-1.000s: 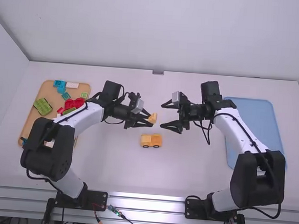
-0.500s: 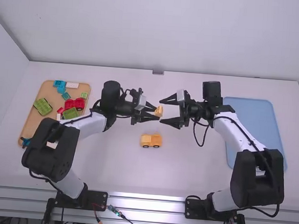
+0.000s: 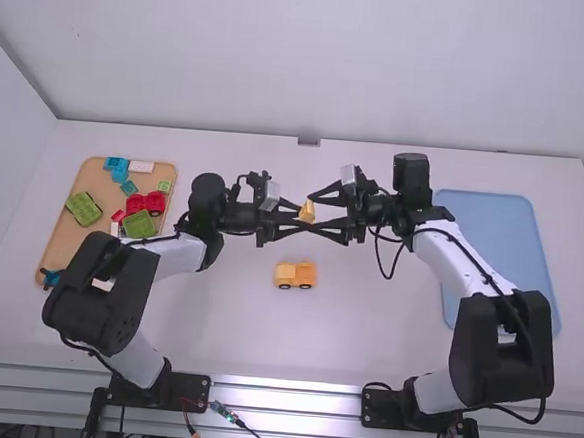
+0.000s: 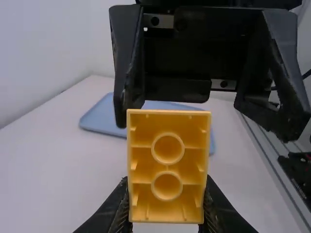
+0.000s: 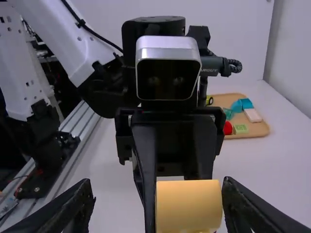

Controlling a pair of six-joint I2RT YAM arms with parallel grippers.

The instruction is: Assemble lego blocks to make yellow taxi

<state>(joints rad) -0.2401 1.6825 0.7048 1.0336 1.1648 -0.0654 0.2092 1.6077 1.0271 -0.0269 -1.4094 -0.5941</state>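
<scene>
High view, left gripper (image 3: 302, 218): pinching a yellow block (image 4: 167, 164) up off the table, hollow underside facing its own wrist camera.
Right gripper (image 5: 158, 186): fingers spread wide, one on each side of that same block. Can't tell if either pad touches yet.
Step in hand: looks like a handover to me, probably to flip the block around before it goes on the car.
Next move: I'd center the right gripper, squeeze, then let the left go. Close off-center and the block could twist, imo.
Yellow car base (image 3: 295, 274): on the table, wheels down, on the near side of the grippers. Block's not on it.
Room: tight where the fingers mesh, so back one arm out straight, left or right. White tabletop (image 3: 364, 329) runs from the car right toward the blue tray (image 3: 500, 226).
Edges: wooden board (image 3: 63, 231) with spare bricks (image 3: 138, 222) far left, metal rail (image 3: 284, 399) along the near side, wall (image 3: 313, 60) at the far side.
</scene>
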